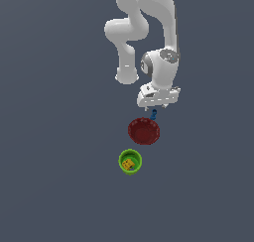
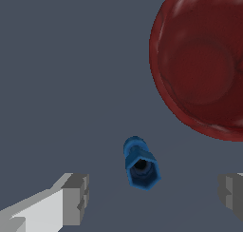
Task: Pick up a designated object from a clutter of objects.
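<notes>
The tiny blue spool-like piece (image 1: 154,114) lies on the grey floor just behind the dark red bowl (image 1: 144,131) in the exterior view. In the wrist view the blue piece (image 2: 140,163) lies between my two fingertips, one finger (image 2: 71,198) on one side and the other finger (image 2: 232,194) on the other, with wide gaps to both. My gripper (image 1: 155,106) hangs open right above the piece and touches nothing. The red bowl (image 2: 204,60) is close beside the piece. The green cup (image 1: 130,161) holds the yellow-orange block (image 1: 128,163).
The white arm (image 1: 144,32) reaches down from the top of the exterior view. The bowl's rim lies close to the blue piece. The green cup stands apart, nearer the exterior view's bottom.
</notes>
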Action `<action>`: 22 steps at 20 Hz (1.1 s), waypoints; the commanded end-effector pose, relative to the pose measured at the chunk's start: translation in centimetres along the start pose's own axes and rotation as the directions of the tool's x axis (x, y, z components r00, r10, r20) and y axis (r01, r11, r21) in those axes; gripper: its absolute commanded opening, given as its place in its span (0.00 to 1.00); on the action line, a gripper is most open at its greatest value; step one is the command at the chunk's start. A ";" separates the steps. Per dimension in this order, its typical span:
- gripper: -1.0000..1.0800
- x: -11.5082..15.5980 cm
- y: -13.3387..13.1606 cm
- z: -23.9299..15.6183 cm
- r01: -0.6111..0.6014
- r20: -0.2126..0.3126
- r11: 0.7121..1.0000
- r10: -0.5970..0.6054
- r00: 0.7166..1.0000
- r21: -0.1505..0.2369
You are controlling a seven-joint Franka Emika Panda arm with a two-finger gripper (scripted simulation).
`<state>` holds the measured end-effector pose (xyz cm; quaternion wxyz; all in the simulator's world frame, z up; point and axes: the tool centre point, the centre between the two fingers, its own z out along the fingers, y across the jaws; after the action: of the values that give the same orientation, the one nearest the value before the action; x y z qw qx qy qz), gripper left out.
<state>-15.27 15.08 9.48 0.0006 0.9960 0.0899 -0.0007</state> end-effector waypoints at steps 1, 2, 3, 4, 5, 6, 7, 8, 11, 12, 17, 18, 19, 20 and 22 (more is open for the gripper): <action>0.96 -0.3 -0.2 0.2 0.003 -0.002 1.000 -0.003 1.000 0.001; 0.96 -0.3 -0.2 0.2 0.003 -0.002 1.000 -0.003 1.000 0.001; 0.96 -0.2 -0.1 0.1 0.002 -0.001 1.000 -0.002 1.000 0.001; 0.96 -0.2 -0.1 0.2 0.002 -0.001 1.000 -0.002 1.000 0.001; 0.96 -0.2 -0.2 0.2 0.002 -0.001 1.000 -0.002 1.000 0.001; 0.96 -0.2 -0.2 0.3 0.002 -0.001 1.000 -0.002 1.000 0.001; 0.96 -0.2 -0.2 0.5 0.003 -0.001 1.000 -0.003 1.000 0.001; 0.96 -0.2 -0.2 0.7 0.003 -0.001 1.000 -0.003 1.000 0.001; 0.96 -0.3 -0.2 1.5 0.003 -0.001 1.000 -0.003 1.000 0.002; 0.96 -0.3 -0.2 1.9 0.003 -0.001 1.000 -0.003 1.000 0.002; 0.96 -0.4 -0.2 3.9 0.004 -0.001 1.000 -0.004 1.000 0.002; 0.96 -0.4 -0.2 4.3 0.004 -0.001 1.000 -0.004 1.000 0.002; 0.96 -0.4 -0.2 4.5 0.004 -0.001 1.000 -0.004 1.000 0.002; 0.96 -0.4 -0.2 4.7 0.004 -0.001 1.000 -0.004 1.000 0.002; 0.96 -0.3 -0.2 5.0 0.004 -0.001 1.000 -0.004 1.000 0.002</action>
<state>-15.68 15.22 4.72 -0.0002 0.9958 0.0917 -0.0007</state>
